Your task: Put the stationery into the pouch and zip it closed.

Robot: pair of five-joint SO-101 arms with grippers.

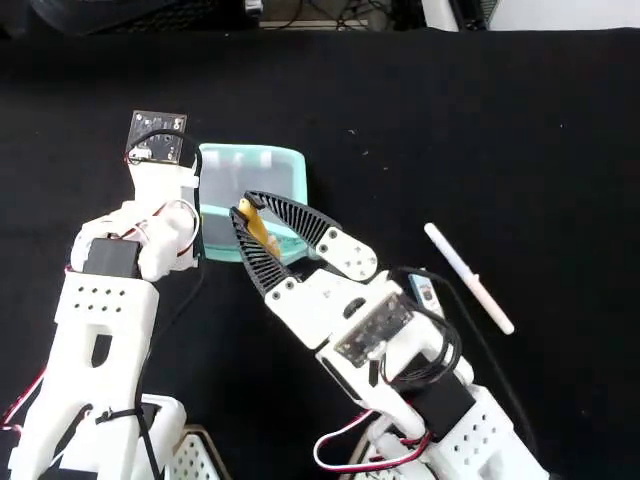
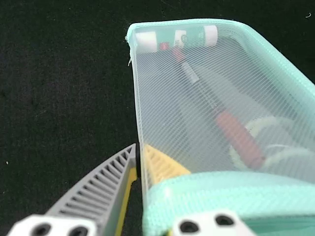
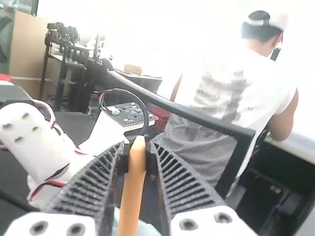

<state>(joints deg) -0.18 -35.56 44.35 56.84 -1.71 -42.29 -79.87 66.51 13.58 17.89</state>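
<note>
Over the black worktop point(image 1: 520, 120), we see the right gripper point(image 1: 243, 205) clamped on a yellow pencil point(image 1: 257, 228), held just above the teal mesh pouch point(image 1: 270, 175). At the pouch's left side our left gripper point(image 2: 139, 150) pinches the mesh wall; stationery point(image 2: 241, 140) shows inside. A white pen point(image 1: 468, 277) lies well apart on the worktop.

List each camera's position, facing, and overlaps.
High: fixed above the table, looking down; shows left arm, right arm, pouch, orange pencil.
Left wrist: on the left arm, facing the pouch clamped in the left tool.
Right wrist: on the right arm, facing the room past the right tool gripping the pencil.
Shared: pouch, high and left wrist; pencil, high and right wrist.
</note>
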